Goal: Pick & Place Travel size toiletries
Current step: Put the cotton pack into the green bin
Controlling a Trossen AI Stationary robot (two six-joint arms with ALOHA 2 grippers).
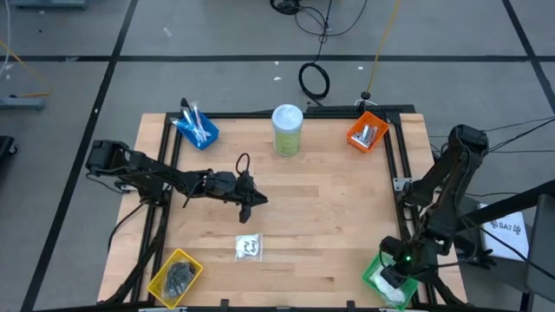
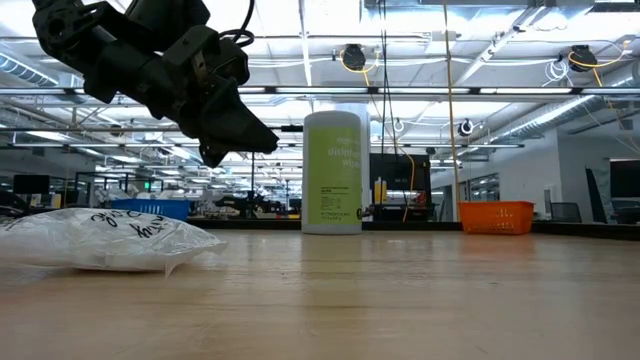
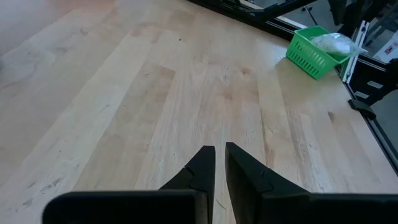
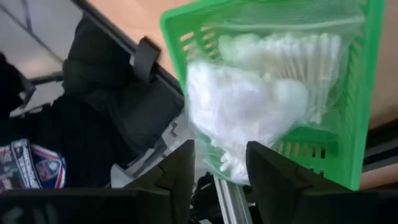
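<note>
A clear packet of white cotton swabs (image 4: 249, 93) lies in the green bin (image 4: 360, 124) at the table's near right corner. Its lower end hangs over the bin's rim. My right gripper (image 4: 221, 149) hovers open over that bin (image 1: 380, 279), one finger on each side of the hanging end. Another clear packet (image 1: 249, 247) lies flat on the wood near the table's middle, seen also in the low view (image 2: 110, 238). My left gripper (image 1: 257, 200) is shut above the table's middle, beyond that packet, with nothing between its fingers (image 3: 219, 163). My right gripper slants down from above, and the packet's overhanging end (image 4: 225, 163) lies between its open fingers. I cannot tell whether either finger touches it. The packet rests in the green bin.
A tall pale-green canister (image 1: 287, 130) stands at the far middle. A blue bin with thin sticks (image 1: 196, 130) is far left, an orange bin with silver tubes (image 1: 368, 133) far right, and a yellow bin with dark discs (image 1: 176, 274) near left. Bare wood lies between them.
</note>
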